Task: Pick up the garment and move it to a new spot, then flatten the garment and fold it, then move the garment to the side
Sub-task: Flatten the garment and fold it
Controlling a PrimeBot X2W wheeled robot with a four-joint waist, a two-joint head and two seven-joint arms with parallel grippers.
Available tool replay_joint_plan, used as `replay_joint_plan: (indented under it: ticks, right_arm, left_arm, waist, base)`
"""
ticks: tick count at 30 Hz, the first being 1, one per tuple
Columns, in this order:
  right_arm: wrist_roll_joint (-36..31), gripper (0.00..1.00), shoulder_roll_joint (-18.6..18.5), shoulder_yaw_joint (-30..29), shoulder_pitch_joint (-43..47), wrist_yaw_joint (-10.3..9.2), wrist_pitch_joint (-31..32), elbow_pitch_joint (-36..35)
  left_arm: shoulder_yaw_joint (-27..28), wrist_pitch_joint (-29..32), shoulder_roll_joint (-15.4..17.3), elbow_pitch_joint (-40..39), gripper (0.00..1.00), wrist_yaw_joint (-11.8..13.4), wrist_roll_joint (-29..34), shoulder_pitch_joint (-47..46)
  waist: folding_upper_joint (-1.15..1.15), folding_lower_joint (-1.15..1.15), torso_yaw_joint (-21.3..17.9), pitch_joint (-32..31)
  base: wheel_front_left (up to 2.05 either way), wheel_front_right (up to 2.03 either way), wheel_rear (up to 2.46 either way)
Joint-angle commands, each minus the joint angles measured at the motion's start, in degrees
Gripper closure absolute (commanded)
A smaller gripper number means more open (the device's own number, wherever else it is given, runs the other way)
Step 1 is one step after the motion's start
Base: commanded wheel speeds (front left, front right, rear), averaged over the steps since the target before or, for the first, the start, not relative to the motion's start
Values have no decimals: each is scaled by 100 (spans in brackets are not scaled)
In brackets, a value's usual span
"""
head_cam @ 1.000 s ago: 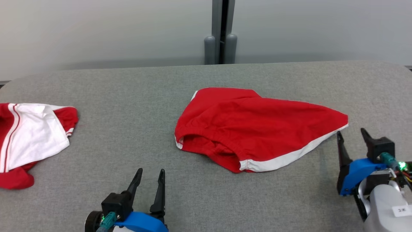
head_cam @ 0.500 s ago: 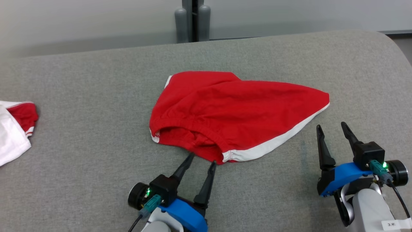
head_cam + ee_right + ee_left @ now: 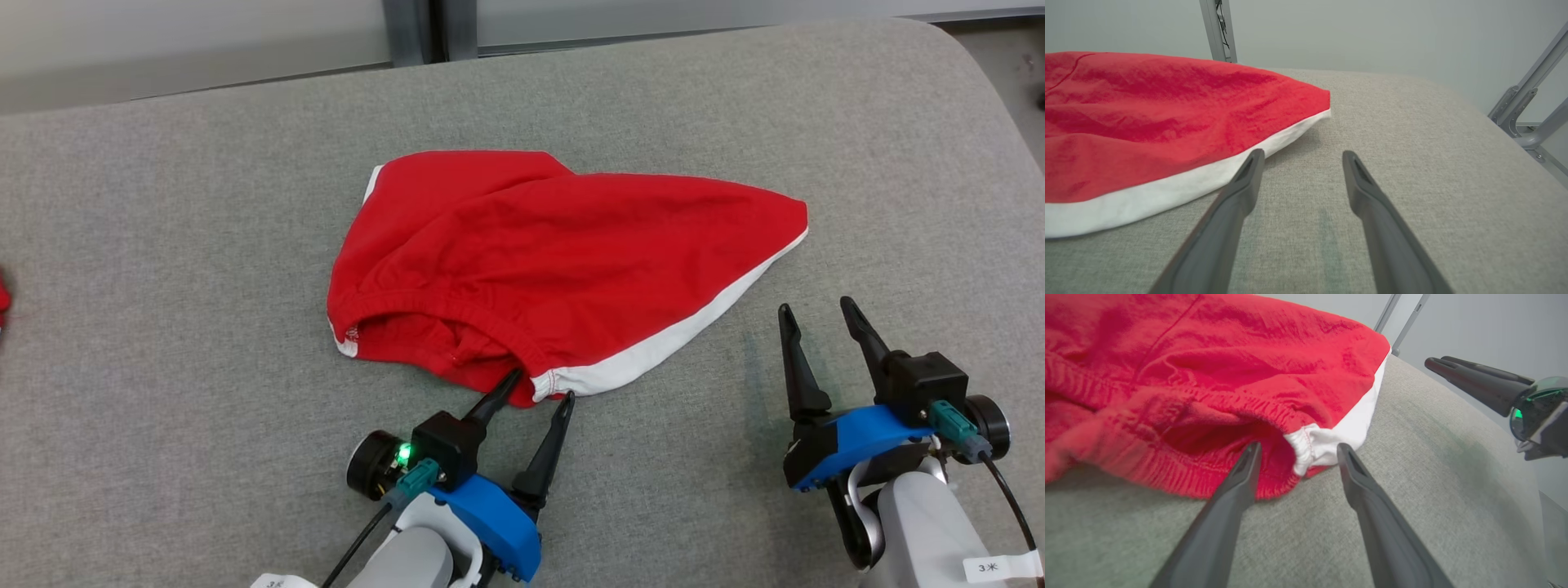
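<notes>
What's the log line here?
left hand: half open, closing, astride waistband corner of red white-trimmed fabric shorts | right hand: open, beside white hem

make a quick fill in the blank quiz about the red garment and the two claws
1. The red garment has a ____ band along its hem.
2. It lies on a ____ cloth-covered table.
3. Of the left claw and the right claw, the one with a finger on either side of the waistband corner is the ____.
4. The right claw's jaws are ____, with nothing between them.
Missing words: white; grey; left; open
</notes>
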Motion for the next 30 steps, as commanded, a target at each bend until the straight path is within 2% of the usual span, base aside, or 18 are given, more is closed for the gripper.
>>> replay_joint_plan:
  ticks: [1, 2, 3, 7, 10, 15, 21, 26, 30]
  right_arm:
    - [59, 0, 0, 11, 39, -1, -17, -32]
    - [68, 0, 0, 15, 37, -1, -18, -30]
    - [87, 0, 0, 14, 36, -1, -18, -28]
    - [109, 0, 1, -57, 134, -1, -18, 8]
    - [76, 0, 2, -160, 227, -1, -18, 49]
    - [66, 0, 0, -254, 499, -1, -18, 109]
    - [185, 0, -3, -165, 744, -1, -17, 203]
    - [286, 0, -4, -5, 791, -1, -18, 267]
    - [372, 0, -6, 134, 842, -1, -17, 280]
  left_arm:
    - [-22, -15, 20, 38, 31, -45, -43, -89]
    - [-25, -15, 20, 40, 80, -45, -60, -113]
    - [-13, -15, 18, 13, 100, -45, -92, -136]
    - [-27, -15, 26, -89, 100, -45, -185, -107]
    - [42, -14, 36, -295, 100, -45, -209, 5]
    - [400, -14, 27, -671, 100, -44, -148, 384]
    - [989, -15, 71, -762, 100, -45, -51, 887]
    - [1429, -15, 193, -626, 100, -45, 174, 1046]
    - [1922, -15, 244, -339, 100, 0, 392, 1093]
  waist:
    - [0, -1, -8, 7]
    - [0, -1, -14, 13]
    - [0, -1, -16, 17]
    - [0, -1, 73, -72]
    - [0, -1, 277, -241]
    - [0, -1, 772, -664]
    - [0, -1, 1259, -1098]
    - [0, -1, 1337, -1188]
    - [0, -1, 1225, -1170]
  base:
    - [0, 0, 0]
    - [0, 0, 0]
    - [0, 0, 0]
    - [0, 0, 0]
    - [0, 0, 0]
    - [0, 0, 0]
    - [0, 0, 0]
    - [0, 0, 0]
    - [0, 0, 0]
